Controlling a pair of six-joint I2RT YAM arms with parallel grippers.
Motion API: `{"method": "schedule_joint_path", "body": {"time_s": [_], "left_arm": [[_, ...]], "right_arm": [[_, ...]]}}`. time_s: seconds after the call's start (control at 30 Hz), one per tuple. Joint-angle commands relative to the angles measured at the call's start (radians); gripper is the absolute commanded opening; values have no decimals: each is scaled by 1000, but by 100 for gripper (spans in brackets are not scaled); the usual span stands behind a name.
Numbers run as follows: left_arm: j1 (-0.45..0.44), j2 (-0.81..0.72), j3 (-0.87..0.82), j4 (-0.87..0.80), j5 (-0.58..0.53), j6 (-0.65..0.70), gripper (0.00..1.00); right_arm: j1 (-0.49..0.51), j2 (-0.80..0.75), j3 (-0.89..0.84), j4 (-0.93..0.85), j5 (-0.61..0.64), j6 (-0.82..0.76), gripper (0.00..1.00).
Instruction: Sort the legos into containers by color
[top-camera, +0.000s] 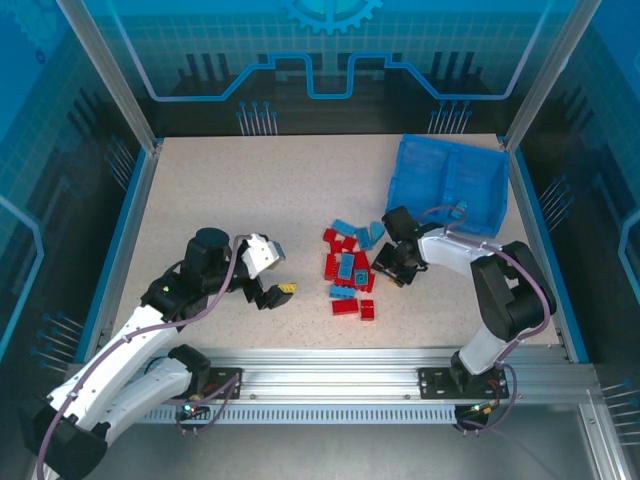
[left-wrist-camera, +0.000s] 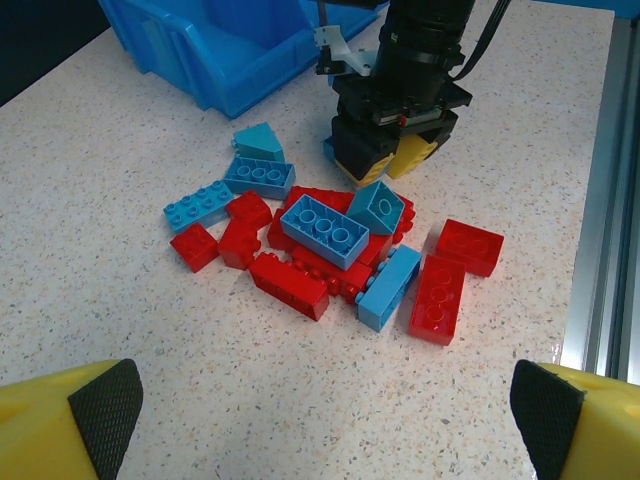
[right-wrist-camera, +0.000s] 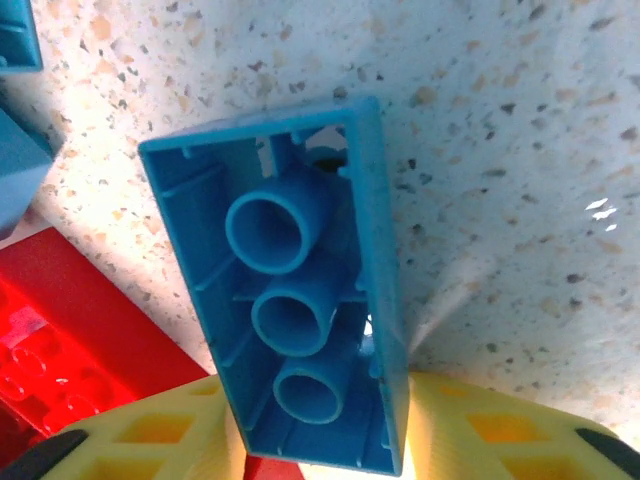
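My left gripper (top-camera: 278, 290) hung to the left of the pile with its fingers (left-wrist-camera: 100, 400) spread wide and nothing between them. It faced the legos (top-camera: 350, 280) across a stretch of bare table (top-camera: 230, 180). The red and light blue bricks lay heaped together mid-table, with just one light blue brick in the tray yet as far as I could see.

At the pile's right edge my right gripper (top-camera: 388, 268) was down on a light blue brick (right-wrist-camera: 300, 290). From its wrist camera I judged the jaws still part open around the near end, a yellow finger beside each long side. The brick lay upside down, its hollow underside and three tubes facing the camera and its studs toward the table. Its long axis ran straight out from the fingertips, leaning slightly left, so most of its length stuck out ahead unsupported.

The tray (top-camera: 430, 180) sat farther back and to the right of that gripper, well apart from the left arm. I reckoned the right arm had the short carry, and the brick might pivot in so short a grip.
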Motion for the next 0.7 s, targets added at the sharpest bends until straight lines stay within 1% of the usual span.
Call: {"method": "schedule_joint_path", "body": {"time_s": [0.0,0.03,0.13,0.23,0.3,0.37,0.47,0.57,0.67], "left_arm": [[-8,-10,10,-18,1,26,99],[-8,-10,10,-17,1,26,99],[-8,-8,8,-16,0,26,99],[-8,-7,10,-14,0,28,99],[-8,-5,11,-14,0,28,99],[-8,-4,11,-15,0,26,99],[-8,-4,11,-18,-6,28,99],[-8,-7,10,-19,-4,29,99],[-8,-9,6,-17,18,36,99]], "right_arm": [[-29,-10,-16,3,59,-27,43],[-30,-15,-8,-8,67,-44,44],[-31,-33,21,-48,118,-101,59],[-33,-34,41,-53,208,-175,60],[-42,0,58,-42,208,-221,56],[-46,45,78,-29,172,-250,51],[-43,88,79,-2,133,-251,43],[-43,79,70,9,141,-246,33],[-45,26,69,-2,182,-261,29]]}}
